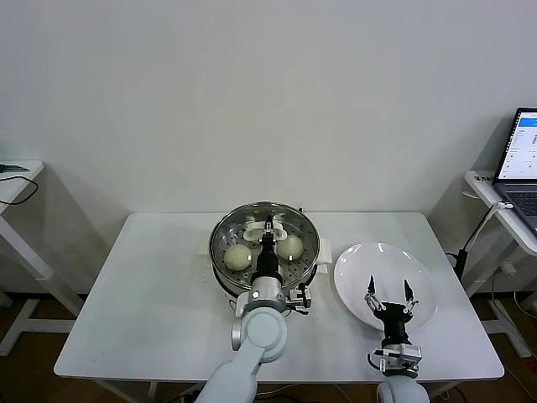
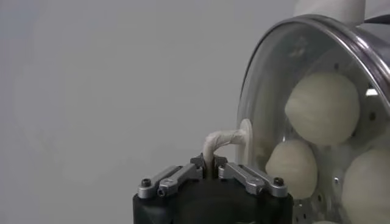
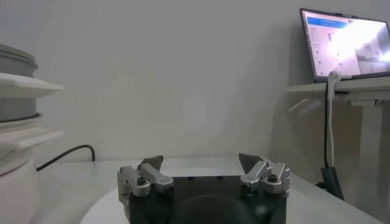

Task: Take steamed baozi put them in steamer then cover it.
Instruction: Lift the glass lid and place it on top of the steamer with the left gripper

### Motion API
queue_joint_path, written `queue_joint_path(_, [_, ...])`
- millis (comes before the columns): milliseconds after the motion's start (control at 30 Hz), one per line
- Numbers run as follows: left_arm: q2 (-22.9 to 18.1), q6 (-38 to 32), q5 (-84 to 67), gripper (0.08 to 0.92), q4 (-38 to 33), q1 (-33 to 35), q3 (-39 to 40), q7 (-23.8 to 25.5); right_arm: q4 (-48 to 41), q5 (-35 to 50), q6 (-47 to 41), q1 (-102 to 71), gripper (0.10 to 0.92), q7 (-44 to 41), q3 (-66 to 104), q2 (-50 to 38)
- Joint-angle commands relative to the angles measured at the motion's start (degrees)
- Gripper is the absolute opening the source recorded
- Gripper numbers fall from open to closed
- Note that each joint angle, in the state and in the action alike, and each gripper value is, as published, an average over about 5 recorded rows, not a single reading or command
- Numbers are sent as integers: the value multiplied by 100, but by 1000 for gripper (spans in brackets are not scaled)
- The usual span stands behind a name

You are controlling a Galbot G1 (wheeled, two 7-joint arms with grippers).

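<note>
Nearest the robot, the right gripper (image 1: 390, 294) hovers just over the near edge of the flat round white plate (image 1: 419, 290), its black fingers spread wide with nothing between them. Beyond and to its left, the left gripper (image 1: 268, 228) reaches over the round shiny stainless-steel steamer (image 1: 221, 239), its jaws pinched tight on the white bar handle (image 2: 222, 141) of the round clear glass cover (image 2: 268, 79). The cover sits on the steamer's rim, directly beneath that gripper. Under the glass, just below the closed fingers, lie the smooth cream-white steamed baozi (image 2: 322, 108) on the perforated tray. Farther off to the right gripper's right, an open laptop (image 1: 522, 159) stands on a side desk.
</note>
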Motion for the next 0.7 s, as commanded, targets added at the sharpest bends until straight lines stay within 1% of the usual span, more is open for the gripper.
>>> queue_joint_path(33, [-12,-13,30,190,35,4,-17,-20,15,-7,8,-2,823,2,2,3])
queue_joint_path(567, [-47,-108,46,190,46,54,-77,98,17,-21,23,-3,823,-4,8,9])
queue_joint_path(633, [-53,-108,31,202,51,54,-81,74,17,-25,24,-1,823,-5,9,7])
queue_joint_path(700, [-62,-104,21,241,48,49,-89,55,18,-28,23,2,823,-6,8,4])
